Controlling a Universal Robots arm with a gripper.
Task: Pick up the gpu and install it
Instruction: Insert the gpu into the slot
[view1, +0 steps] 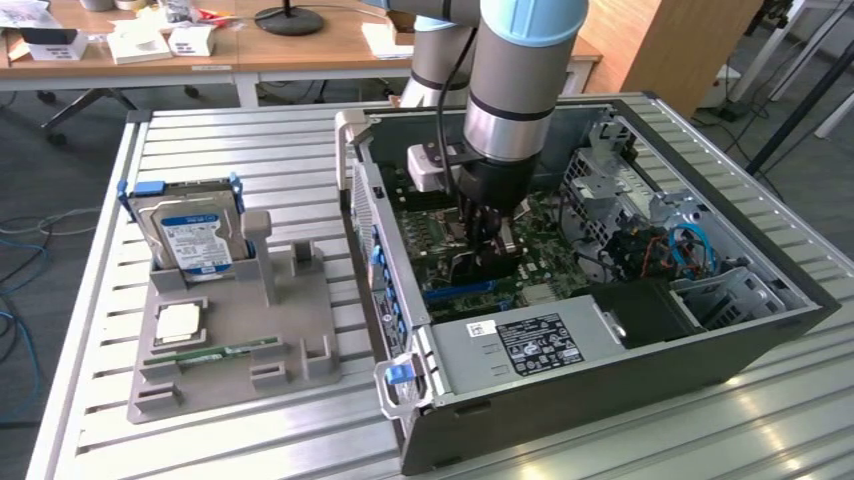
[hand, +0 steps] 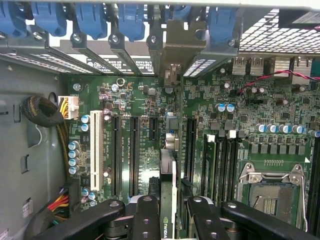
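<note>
Inside the open computer case (view1: 747, 330), my gripper (view1: 483, 240) reaches down over the green motherboard (view1: 541, 250). In the wrist view the gripper (hand: 172, 215) is shut on the gpu (hand: 168, 175), which is seen edge-on as a thin card with a green logo between the black fingers (hand: 147, 212). The card stands upright over the motherboard's long black expansion slots (hand: 134, 150). Its metal end bracket (hand: 175, 47) lies against the case's rear slot openings, among the blue clips (hand: 132, 20). In the exterior view the gpu (view1: 478, 268) is a dark shape under the gripper.
A grey fixture (view1: 227, 330) beside the case holds a hard drive (view1: 196, 235), a memory stick (view1: 220, 352) and a square chip (view1: 178, 322). Inside the case are the power supply (view1: 527, 345), the processor socket (hand: 272, 192), the memory slots (hand: 220, 160) and a cable bundle (hand: 45, 115).
</note>
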